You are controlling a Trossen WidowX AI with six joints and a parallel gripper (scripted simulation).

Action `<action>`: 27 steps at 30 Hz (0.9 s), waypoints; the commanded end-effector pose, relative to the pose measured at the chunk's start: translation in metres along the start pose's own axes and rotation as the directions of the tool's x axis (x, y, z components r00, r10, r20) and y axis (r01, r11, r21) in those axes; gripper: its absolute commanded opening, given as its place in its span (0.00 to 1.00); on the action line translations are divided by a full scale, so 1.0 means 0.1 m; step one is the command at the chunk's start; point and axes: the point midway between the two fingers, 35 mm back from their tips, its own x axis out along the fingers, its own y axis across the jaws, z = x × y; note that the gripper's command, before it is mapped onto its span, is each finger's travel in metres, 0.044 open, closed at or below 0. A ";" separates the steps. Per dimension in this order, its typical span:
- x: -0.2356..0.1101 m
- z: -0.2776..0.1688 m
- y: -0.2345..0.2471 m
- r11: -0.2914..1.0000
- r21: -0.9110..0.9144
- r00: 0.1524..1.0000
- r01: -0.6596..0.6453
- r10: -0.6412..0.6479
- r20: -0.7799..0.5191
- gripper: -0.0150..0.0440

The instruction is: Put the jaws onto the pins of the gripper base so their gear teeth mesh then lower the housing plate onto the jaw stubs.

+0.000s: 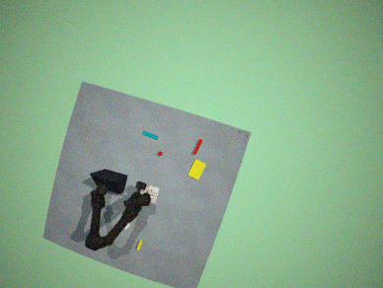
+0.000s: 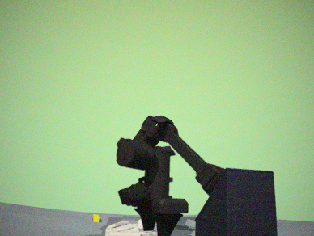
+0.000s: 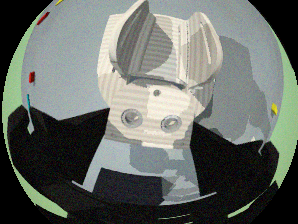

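The white housing plate (image 3: 155, 107) has two large round holes and one small one. In the wrist view it lies between the black fingers, covering part of the white gripper base (image 3: 103, 62). The left jaw (image 3: 131, 37) and right jaw (image 3: 210, 42) stand beyond the plate, curved and apart. My gripper (image 3: 151, 124) (image 2: 157, 229) is shut on the plate by its two side edges. Pale round ends show inside the large holes. The pins and gear teeth are hidden, and I cannot tell whether the plate is fully down. The white parts (image 1: 154, 192) show beside the wrist in the top view.
A yellow block (image 1: 196, 170), a red bar (image 1: 197, 147), a small red cube (image 1: 160, 154) and a teal bar (image 1: 150, 135) lie on the grey table (image 1: 109, 118). A small yellow piece (image 1: 139, 245) and a small white piece (image 1: 127, 226) lie near the arm.
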 end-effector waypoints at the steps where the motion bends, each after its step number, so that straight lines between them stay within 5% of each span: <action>1: 0.02 0.00 0.00 1.000 -0.003 1.000 0.003 -0.003 0.001 0.85; 27: 0.07 0.00 0.00 1.000 -0.004 1.000 0.003 -0.003 0.001 0.85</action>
